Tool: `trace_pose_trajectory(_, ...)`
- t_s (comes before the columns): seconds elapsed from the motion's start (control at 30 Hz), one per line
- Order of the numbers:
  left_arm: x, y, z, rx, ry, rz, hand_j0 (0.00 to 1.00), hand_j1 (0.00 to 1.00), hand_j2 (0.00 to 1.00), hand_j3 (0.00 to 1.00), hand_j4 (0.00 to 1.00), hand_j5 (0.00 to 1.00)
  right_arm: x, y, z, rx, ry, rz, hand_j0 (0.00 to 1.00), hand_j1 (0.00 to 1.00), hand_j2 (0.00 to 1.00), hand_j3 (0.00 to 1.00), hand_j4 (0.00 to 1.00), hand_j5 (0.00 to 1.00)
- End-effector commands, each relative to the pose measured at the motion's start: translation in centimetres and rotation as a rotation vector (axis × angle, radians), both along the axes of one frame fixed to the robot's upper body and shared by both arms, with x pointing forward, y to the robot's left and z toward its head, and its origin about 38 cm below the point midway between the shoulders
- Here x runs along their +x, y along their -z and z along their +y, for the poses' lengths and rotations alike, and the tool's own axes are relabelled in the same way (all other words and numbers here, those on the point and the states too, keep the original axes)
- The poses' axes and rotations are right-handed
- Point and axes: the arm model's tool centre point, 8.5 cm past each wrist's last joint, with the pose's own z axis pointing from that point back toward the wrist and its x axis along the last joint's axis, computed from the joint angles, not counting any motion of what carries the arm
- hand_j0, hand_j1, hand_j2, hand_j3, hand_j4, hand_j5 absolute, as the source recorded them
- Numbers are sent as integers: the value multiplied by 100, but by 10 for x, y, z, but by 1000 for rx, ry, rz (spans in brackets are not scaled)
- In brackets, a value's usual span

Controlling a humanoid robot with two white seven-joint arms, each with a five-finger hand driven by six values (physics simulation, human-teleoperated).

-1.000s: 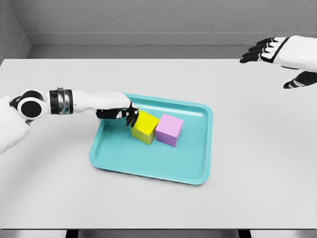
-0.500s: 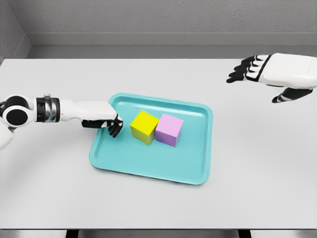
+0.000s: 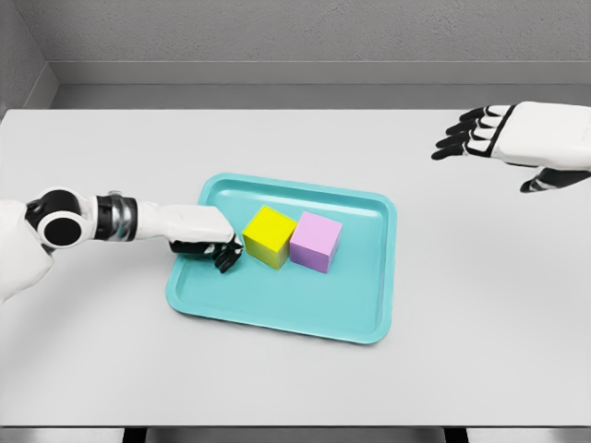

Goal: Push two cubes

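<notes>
Left robot hand, fingers curled and holding nothing, has come back in from its pull-away half a second ago and sits just beside yellow cube, which touches pink cube on teal tray. Cubes unmoved; likely lining up another push. Right robot hand hovers spread, well apart.

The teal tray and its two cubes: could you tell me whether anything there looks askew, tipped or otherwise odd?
Nothing stands out. The yellow cube and pink cube sit flat, side by side and touching, inside the teal tray. The left hand is just beside the yellow cube.
</notes>
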Motion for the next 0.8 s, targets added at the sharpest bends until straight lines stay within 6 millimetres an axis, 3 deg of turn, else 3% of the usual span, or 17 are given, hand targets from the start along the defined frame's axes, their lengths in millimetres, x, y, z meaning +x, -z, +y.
trace_pose_trajectory(0.0, 0, 1, -7, -11, 8, 2, 20, 20, 20, 20, 20, 20, -1, -1, -1, 2, 2, 0, 100, 100, 100, 100, 100, 100)
trace_pose_trajectory(0.13, 0, 3, -12, 5, 20, -8, 14, 14, 14, 14, 14, 14, -4, -3, 5, 0, -17, -6, 100, 100, 100, 100, 100, 100)
trace_pose_trajectory(0.63, 4, 1, -20, -12, 22, -9, 14, 14, 14, 14, 14, 14, -7, -3, 9, -7, -33, -7, 100, 100, 100, 100, 100, 100)
trace_pose_trajectory(0.77, 5, -2, -11, -9, 7, -12, 20, 20, 20, 20, 20, 20, -7, -3, 9, -7, -32, -7, 100, 100, 100, 100, 100, 100)
